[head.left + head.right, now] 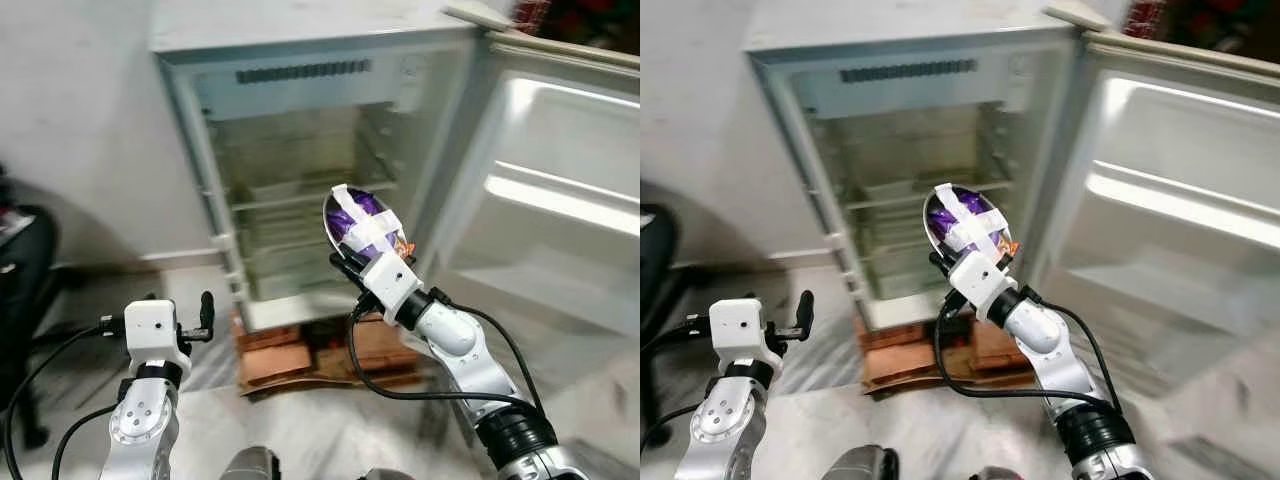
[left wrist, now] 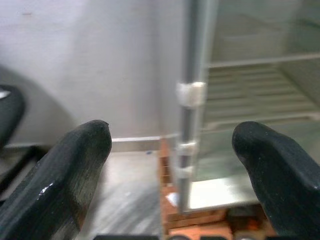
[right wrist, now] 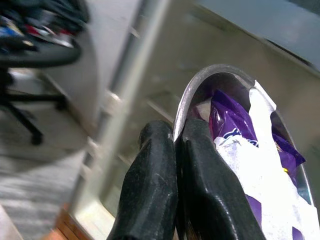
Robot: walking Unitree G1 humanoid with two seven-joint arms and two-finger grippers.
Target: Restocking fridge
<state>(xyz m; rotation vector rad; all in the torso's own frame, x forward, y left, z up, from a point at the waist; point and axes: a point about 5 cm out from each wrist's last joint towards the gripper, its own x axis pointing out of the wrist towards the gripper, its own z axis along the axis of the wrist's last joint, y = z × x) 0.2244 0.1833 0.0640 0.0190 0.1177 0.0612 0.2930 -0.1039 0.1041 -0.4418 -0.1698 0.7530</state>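
Nothing is sitting on the fridge shelves yet, so restocking is barely starting. Right gripper is pinching the rim of a taped steel bowl of purple packets before the open compartment; left gripper is waiting with fingers spread, near-left.

Right end effector pinching steel bowl rim, purple packets inside

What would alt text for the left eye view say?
The right gripper holds a steel bowl of taped purple packets before the open fridge. The left gripper hangs idle, fingers open.
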